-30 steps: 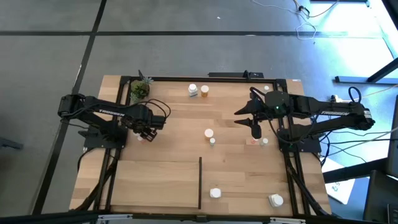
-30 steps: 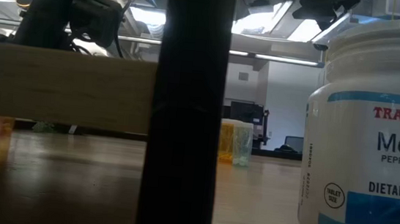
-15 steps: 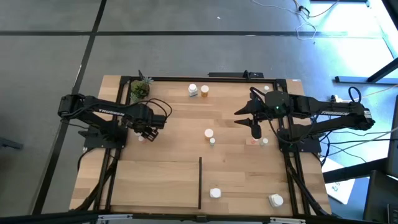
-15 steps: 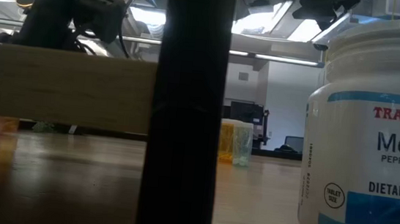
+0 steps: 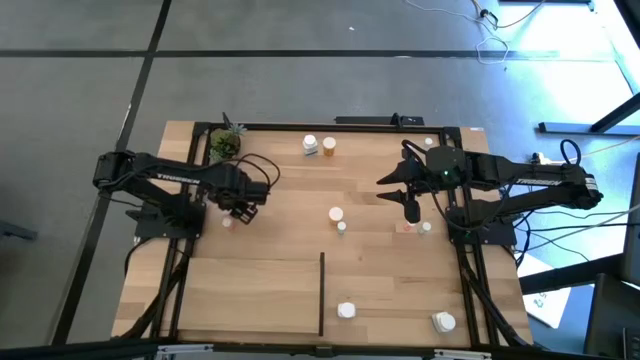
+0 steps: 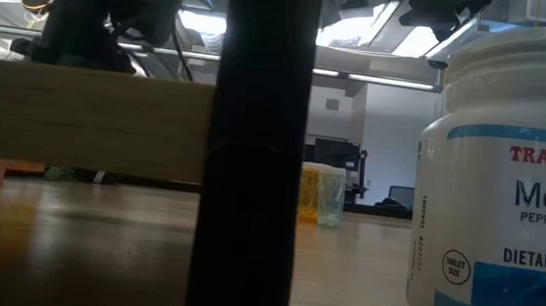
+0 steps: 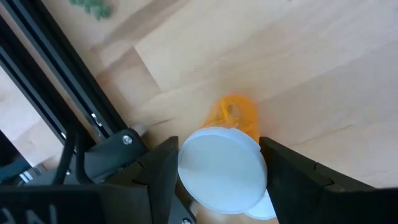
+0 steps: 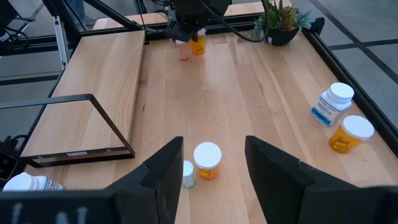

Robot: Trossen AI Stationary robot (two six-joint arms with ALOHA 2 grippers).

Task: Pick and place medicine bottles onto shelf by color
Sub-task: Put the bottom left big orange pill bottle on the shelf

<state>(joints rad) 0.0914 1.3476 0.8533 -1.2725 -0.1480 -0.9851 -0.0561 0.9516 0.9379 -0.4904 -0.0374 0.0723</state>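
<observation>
Orange bottle [image 7: 233, 134], white cap, translucent amber body. Clamped between fingers of left gripper [image 7: 219, 180], lifted clear of the wood near the left rail, by the potted plant [image 5: 225, 146]. Second orange bottle [image 8: 207, 160] standing mid-table, just ahead of right gripper [image 8: 208, 163]; fingers there spread apart, holding nothing, hovering above the open table top.

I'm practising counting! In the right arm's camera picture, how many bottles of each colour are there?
Orange bottles: 3
White bottles: 2
Tiny pink bottle: 1
Tiny clear bottle: 1
Total: 7
</observation>
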